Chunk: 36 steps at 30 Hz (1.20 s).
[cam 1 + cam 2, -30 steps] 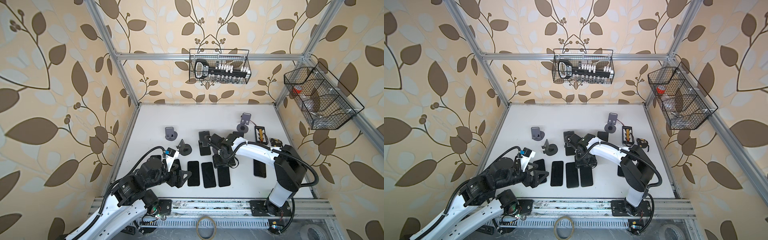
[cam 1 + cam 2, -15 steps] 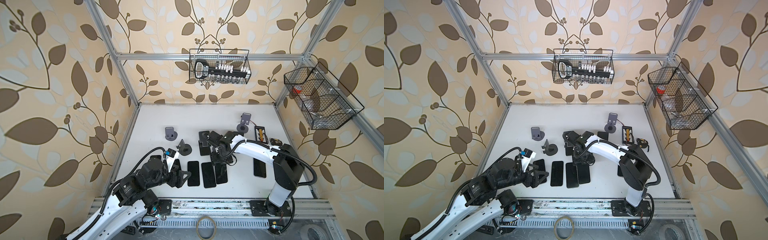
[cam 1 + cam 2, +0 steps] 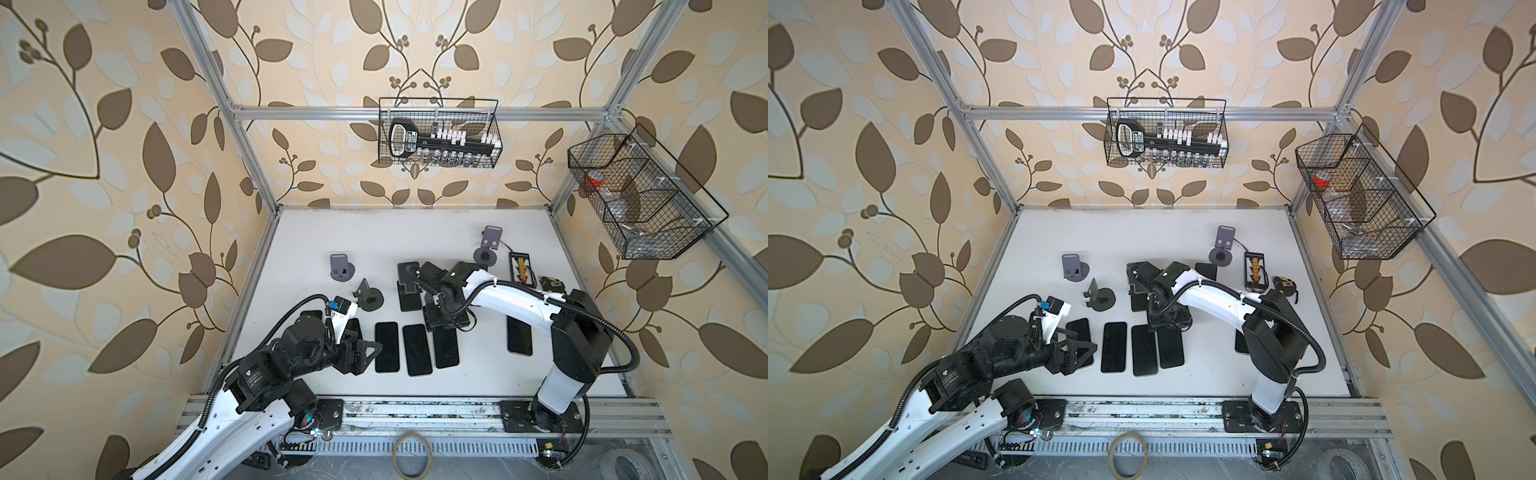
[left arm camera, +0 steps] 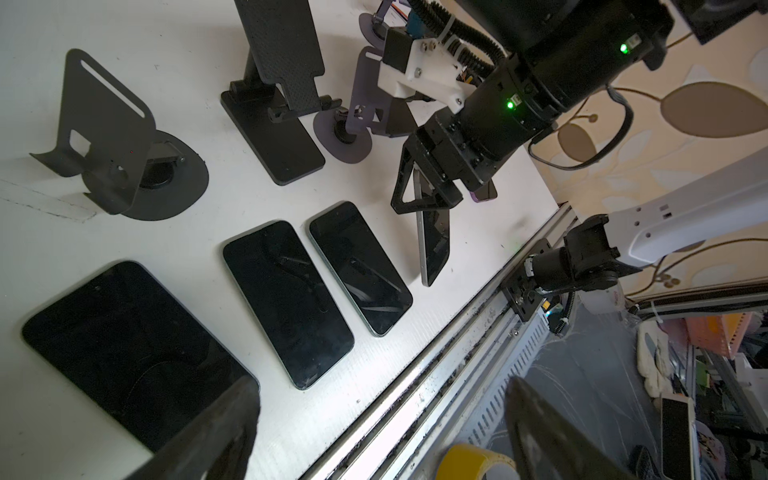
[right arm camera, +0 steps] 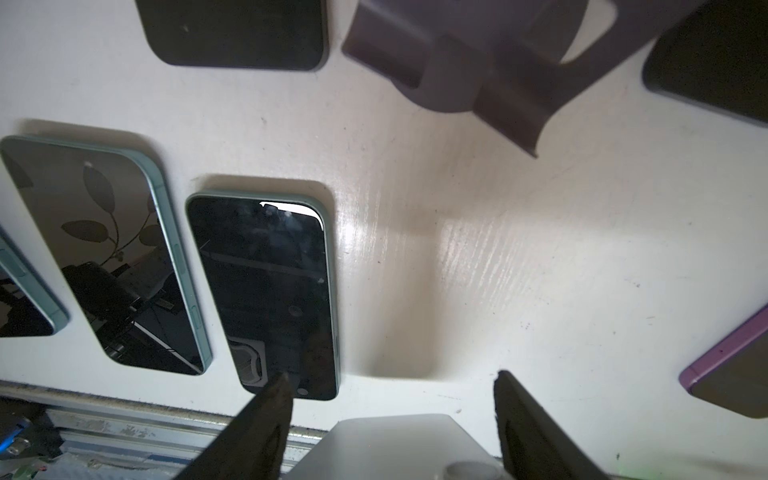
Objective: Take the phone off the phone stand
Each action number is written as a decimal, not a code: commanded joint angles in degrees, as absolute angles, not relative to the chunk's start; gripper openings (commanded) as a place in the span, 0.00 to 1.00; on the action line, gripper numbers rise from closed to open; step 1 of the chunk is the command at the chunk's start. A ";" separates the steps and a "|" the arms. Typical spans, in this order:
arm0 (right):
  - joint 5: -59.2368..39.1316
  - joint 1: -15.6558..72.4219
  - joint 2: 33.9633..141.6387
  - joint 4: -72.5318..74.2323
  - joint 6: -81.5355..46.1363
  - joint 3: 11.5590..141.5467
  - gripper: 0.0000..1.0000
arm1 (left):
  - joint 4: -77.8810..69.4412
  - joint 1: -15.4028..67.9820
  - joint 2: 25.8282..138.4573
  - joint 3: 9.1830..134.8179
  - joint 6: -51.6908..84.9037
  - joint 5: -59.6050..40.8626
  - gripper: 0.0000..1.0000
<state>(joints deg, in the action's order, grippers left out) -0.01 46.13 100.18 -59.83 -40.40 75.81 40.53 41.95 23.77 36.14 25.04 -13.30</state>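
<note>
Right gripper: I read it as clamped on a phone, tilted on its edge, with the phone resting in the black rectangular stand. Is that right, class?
Not quite. The right gripper is clamped on the phone, tilted on its edge, but the phone is clear of the black rectangular stand, beside the flat phones on the table; the left wrist view shows this.

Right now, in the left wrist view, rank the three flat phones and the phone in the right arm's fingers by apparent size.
1. nearest flat phone, inflated by closeness
2. middle flat phone
3. far flat phone
4. held phone, seen edge-on
Real sizes stay unsure.
</note>
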 commanded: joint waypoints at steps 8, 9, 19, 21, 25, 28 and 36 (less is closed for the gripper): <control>0.80 46.40 103.20 -61.40 -38.32 78.05 0.57 | 37.79 41.93 28.22 39.28 25.53 -14.04 0.92; 0.64 46.39 103.86 -61.43 -38.32 78.51 0.57 | 36.65 41.95 28.06 38.87 26.33 -14.70 0.92; -1.47 44.97 107.48 -61.45 -37.62 79.32 0.57 | 35.43 41.92 30.73 39.99 21.35 -16.26 0.94; -1.92 44.66 107.44 -61.58 -37.49 78.89 0.57 | 33.85 41.92 31.35 39.69 21.25 -18.15 0.94; -1.75 43.73 107.49 -62.22 -36.84 77.99 0.57 | 33.11 41.92 33.32 40.20 19.85 -20.59 0.94; -1.50 43.00 107.23 -62.41 -36.74 77.06 0.58 | 34.23 41.92 33.84 40.77 19.41 -20.57 0.95; -1.72 41.48 108.58 -62.22 -37.26 77.75 0.60 | 32.62 41.92 33.02 39.52 17.53 -21.87 0.96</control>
